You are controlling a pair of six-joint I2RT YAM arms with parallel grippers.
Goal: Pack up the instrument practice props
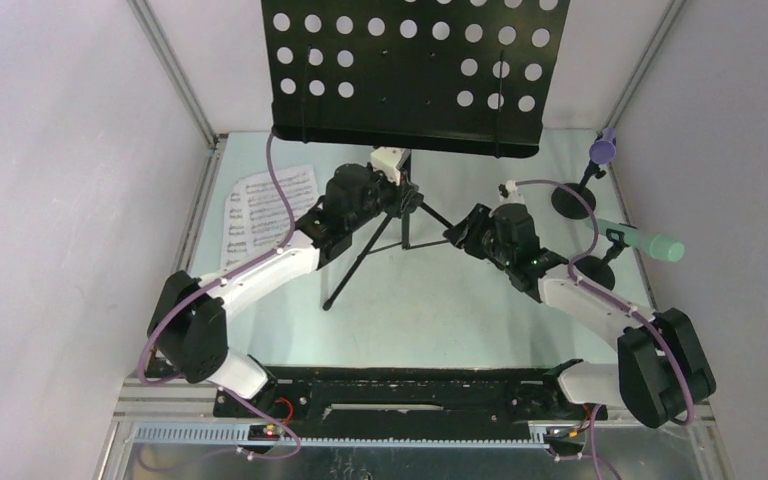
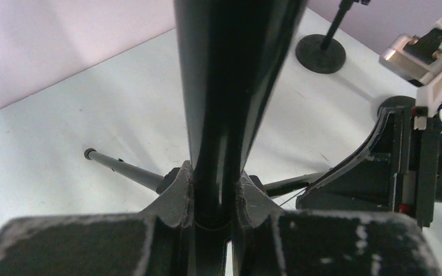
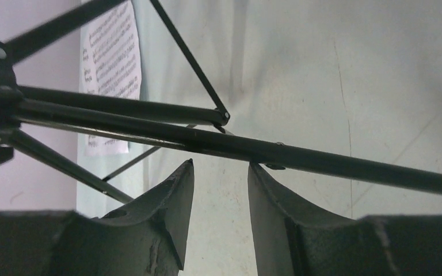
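The black music rack stands mid-table, its perforated plate [image 1: 405, 70] at the top and its tripod legs [image 1: 360, 260] spread below. My left gripper [image 1: 398, 198] is shut on the rack's upright pole [image 2: 230, 86], and the left wrist view shows it [image 2: 214, 179] clamped on both sides. My right gripper [image 1: 457, 232] is open, and its tips [image 3: 220, 164] sit just under a tripod leg [image 3: 334, 162]. White sheet-music pages [image 1: 270, 205] lie at the left. The purple microphone [image 1: 603, 150] and the mint-green microphone [image 1: 645, 240] sit in black round-based holders [image 1: 572, 200] at the right.
White enclosure walls with aluminium posts [image 1: 175, 70] close in the table on the left, right and back. The second holder base [image 1: 592, 272] is close to my right forearm. My left wrist is close beside the rack's hub.
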